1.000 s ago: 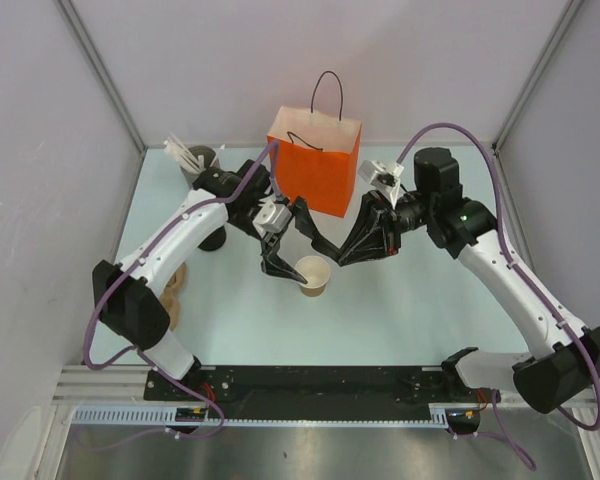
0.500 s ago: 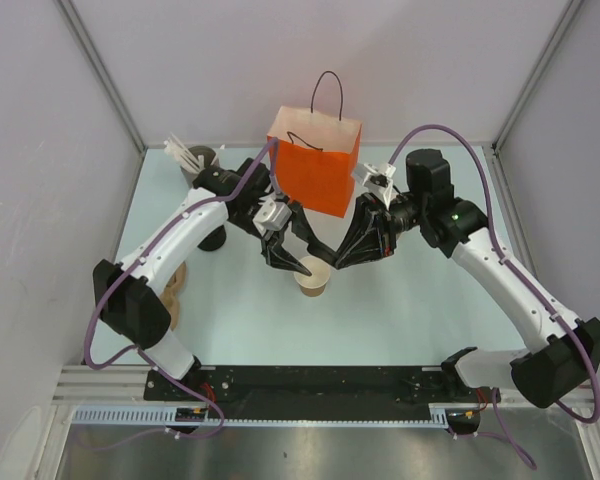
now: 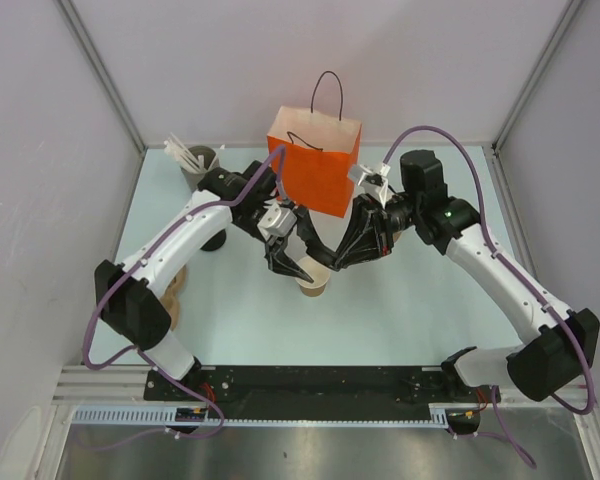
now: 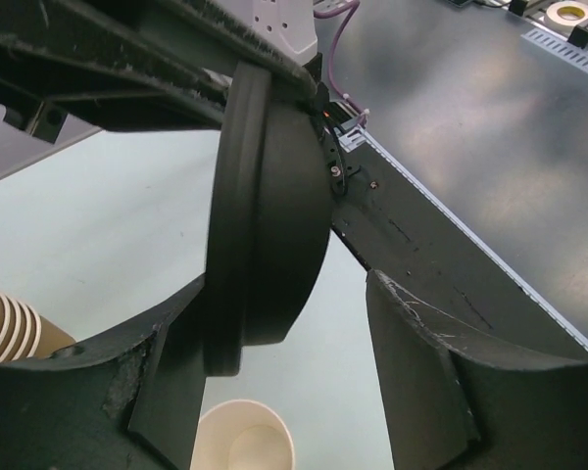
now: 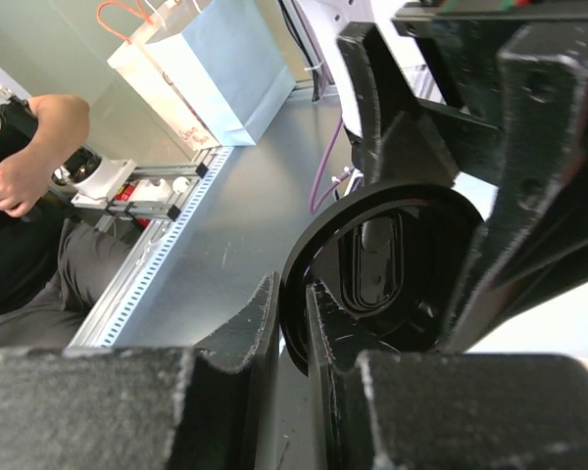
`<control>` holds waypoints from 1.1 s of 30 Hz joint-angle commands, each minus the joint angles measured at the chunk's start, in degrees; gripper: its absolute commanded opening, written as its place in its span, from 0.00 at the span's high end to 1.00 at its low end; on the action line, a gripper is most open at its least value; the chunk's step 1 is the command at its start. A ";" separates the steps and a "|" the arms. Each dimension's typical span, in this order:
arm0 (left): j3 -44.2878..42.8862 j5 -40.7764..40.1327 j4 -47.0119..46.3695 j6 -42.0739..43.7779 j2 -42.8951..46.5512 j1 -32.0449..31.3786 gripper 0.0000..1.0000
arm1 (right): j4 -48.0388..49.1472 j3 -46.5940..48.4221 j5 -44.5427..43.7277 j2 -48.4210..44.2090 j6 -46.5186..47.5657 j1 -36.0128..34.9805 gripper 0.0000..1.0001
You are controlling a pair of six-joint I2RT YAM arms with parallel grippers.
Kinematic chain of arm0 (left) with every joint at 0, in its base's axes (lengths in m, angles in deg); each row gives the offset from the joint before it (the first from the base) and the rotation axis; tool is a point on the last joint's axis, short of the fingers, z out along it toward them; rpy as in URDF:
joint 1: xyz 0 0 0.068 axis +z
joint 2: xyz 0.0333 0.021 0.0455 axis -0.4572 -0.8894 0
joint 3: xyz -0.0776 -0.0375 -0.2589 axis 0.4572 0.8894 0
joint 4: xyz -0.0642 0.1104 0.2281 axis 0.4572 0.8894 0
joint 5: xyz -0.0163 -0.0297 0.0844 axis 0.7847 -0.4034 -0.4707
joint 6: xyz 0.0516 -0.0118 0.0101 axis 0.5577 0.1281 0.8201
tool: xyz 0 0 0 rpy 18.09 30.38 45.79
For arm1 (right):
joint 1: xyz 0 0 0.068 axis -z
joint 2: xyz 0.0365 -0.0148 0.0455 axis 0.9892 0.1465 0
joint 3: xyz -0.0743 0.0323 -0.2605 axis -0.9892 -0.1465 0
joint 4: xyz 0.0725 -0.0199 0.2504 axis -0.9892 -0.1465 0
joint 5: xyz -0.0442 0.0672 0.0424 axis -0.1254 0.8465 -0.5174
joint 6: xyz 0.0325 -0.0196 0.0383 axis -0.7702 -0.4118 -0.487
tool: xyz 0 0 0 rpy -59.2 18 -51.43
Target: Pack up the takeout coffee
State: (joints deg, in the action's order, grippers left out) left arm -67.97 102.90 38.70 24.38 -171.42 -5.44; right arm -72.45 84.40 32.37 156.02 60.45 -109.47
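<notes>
Left gripper (image 4: 274, 304), narrowed yet spread, now brackets the black lid (image 4: 269, 215) the right gripper (image 5: 292, 294) pinches (cup (image 4: 243, 441) below still uncapped).

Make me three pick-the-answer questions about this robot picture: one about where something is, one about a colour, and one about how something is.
1. Where does the orange paper bag stand?
A) behind the cup, toward the far wall
B) at the near edge, by the arm bases
C) lying flat under the cup

2. What colour is the lid?
A) white
B) black
C) orange

3. How is the cup?
A) closed with the lid
B) tipped on its side
C) upright and open, with no lid on it

Answers:
1 A: the top view shows the bag standing beyond the cup.
2 B: both wrist views show a black round lid.
3 C: the left wrist view looks down into the cup's pale inside, while the right gripper pinches the lid's rim above it.
</notes>
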 commanded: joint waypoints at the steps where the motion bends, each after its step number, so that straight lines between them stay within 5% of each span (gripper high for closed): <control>1: -2.12 17.62 5.15 2.60 2.84 -1.19 0.34 | 2.08 -0.37 6.28 1.02 0.47 0.74 0.94; 5: -2.21 17.62 5.24 2.51 2.84 -1.28 0.39 | 2.52 -0.55 6.54 1.64 0.12 1.00 0.94; 10: -2.03 17.62 5.33 2.43 2.31 -1.55 0.59 | 2.96 -0.46 6.45 1.38 -0.32 1.09 0.95; 16: -2.29 17.45 5.41 2.16 2.05 -1.63 0.72 | 2.87 -0.55 5.66 1.38 -0.15 1.36 0.93; 26: 0.08 15.26 2.35 -2.66 3.98 -1.63 0.76 | 6.73 -0.55 -2.68 -1.43 -4.27 4.96 0.46; 28: 1.47 14.11 -4.66 -10.72 4.94 -1.55 0.76 | 6.21 -0.46 -6.89 -2.57 -3.49 5.40 0.39; 31: 6.20 9.29 -26.69 -35.29 7.92 -1.63 0.76 | -2.01 1.29 -16.54 -4.95 7.02 3.22 0.26; 33: 10.60 2.03 -42.92 -59.63 10.30 -1.63 0.78 | -12.31 3.92 -27.79 -5.65 16.49 -0.29 0.22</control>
State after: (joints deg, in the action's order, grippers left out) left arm -63.09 104.32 25.28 1.61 -166.54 -6.66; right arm -72.32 83.87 21.22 153.79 61.90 -105.10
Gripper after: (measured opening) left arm 0.319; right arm 0.741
